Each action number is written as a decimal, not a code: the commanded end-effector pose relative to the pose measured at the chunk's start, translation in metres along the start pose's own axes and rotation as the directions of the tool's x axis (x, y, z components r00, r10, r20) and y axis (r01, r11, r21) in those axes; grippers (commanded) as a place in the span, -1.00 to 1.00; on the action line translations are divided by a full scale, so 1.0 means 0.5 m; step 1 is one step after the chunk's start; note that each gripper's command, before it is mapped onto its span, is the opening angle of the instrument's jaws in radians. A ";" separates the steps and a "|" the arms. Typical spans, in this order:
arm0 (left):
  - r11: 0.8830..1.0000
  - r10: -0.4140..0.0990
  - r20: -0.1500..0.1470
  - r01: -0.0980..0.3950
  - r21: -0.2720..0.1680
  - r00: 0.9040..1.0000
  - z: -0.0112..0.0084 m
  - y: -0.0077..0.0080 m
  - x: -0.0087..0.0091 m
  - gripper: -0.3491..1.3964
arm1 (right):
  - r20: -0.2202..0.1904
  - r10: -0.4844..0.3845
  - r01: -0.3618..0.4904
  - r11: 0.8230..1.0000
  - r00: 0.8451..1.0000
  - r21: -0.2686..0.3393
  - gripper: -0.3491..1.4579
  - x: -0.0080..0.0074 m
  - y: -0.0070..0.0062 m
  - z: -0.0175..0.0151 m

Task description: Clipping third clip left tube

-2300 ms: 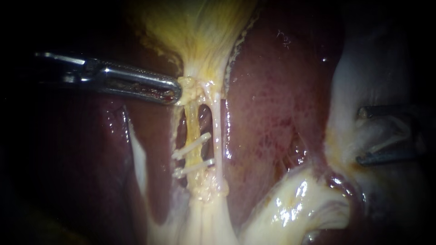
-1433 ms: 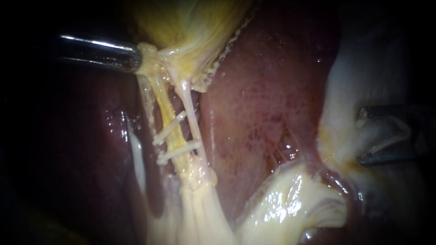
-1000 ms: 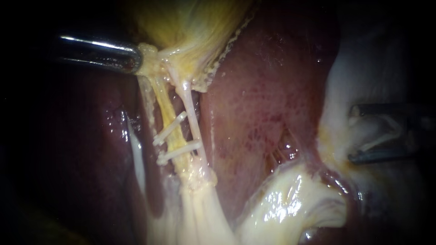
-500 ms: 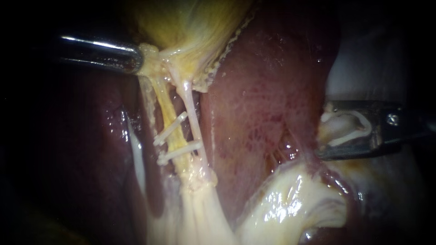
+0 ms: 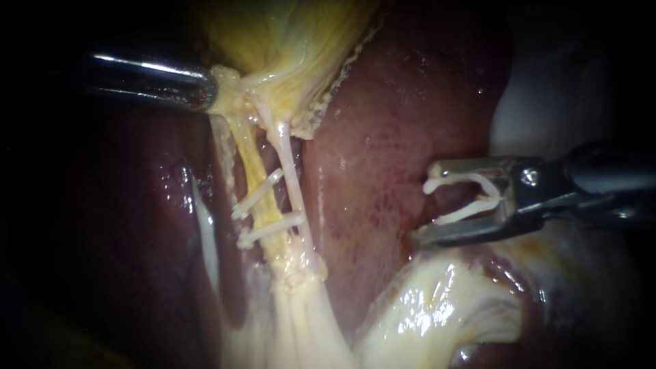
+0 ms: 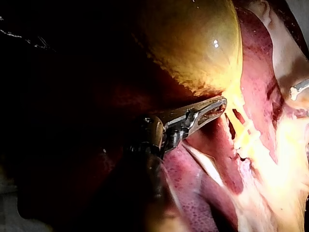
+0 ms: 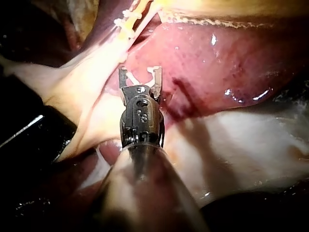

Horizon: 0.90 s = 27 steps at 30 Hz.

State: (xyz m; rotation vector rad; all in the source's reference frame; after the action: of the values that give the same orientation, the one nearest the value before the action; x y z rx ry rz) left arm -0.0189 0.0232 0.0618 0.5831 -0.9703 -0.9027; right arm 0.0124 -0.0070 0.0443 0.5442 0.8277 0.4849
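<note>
My left instrument (image 5: 208, 89) is shut on the gallbladder (image 5: 294, 41) at its neck and holds it up and to the left. Below it run the yellow left tube (image 5: 254, 167) and the pale right tube (image 5: 290, 178). Two white clips (image 5: 256, 195) (image 5: 270, 229) cross the left tube. My right instrument (image 5: 425, 203) lies over the liver (image 5: 389, 123), well right of the tubes. Its jaws stand apart and hold an unclosed white clip (image 5: 430, 184) between them. The right wrist view shows this instrument (image 7: 140, 72) short of the clipped tubes (image 7: 126, 21).
Glistening pale fatty tissue (image 5: 437, 307) bulges below my right instrument. A pale band (image 5: 205, 232) runs down left of the tubes. In the left wrist view my left instrument (image 6: 219, 104) lies under the gallbladder (image 6: 203, 43), with the right instrument's tip (image 6: 299, 89) beyond.
My left instrument first pulled the gallbladder neck up and left, slanting the tubes, then held still. My right instrument has moved left over the liver toward the tubes with its clip.
</note>
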 end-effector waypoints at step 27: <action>1.000 0.000 -0.001 0.000 0.002 1.000 0.0005 -0.0006 0.0002 -1.00 | -0.149 0.189 -0.159 0.968 0.971 0.195 -0.10 0.0071 0.0053 0.0121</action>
State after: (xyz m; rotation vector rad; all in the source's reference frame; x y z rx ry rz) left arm -0.0193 0.0230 0.0617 0.5860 -0.9710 -0.9012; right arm 0.0189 -0.0044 0.0475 0.7681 1.0009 0.6353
